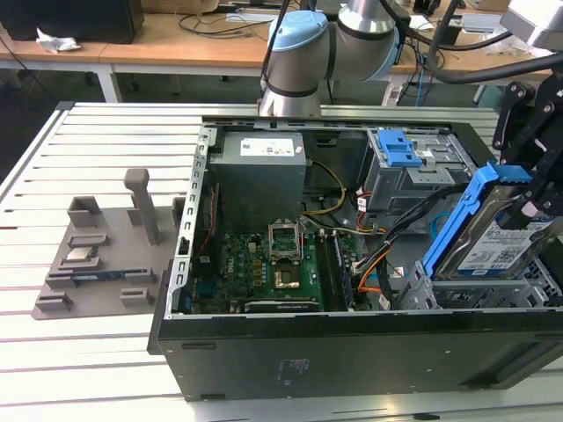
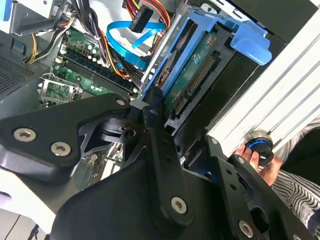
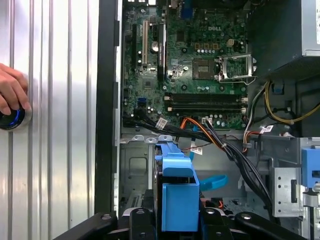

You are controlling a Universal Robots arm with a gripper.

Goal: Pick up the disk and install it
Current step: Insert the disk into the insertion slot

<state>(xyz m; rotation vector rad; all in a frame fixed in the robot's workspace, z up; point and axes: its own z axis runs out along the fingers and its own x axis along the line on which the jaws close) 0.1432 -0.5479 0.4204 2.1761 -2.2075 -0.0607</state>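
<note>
Gripper (image 3: 177, 217) clamps the disk (image 1: 489, 220), its blue-and-white barcode label (image 1: 510, 252) showing, tilted over the open computer case (image 1: 352, 352).

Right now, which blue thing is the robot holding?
The disk with blue rails, tilted in the gripper; the other blue bracket sits on the drive cage.

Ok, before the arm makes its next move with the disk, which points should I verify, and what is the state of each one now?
1. Grip: ok. The hand is shut on the disk, at its blue rails.
2. Position: ok. The disk is at the metal bay, on the exterior view's right.
3. Alignment: not ok. The disk is tilted, not flat.
4. Cables: cannot tell. They run close beside the bay.
5. Person's fingers: ok. They rest on a round button, outside the case.
</note>
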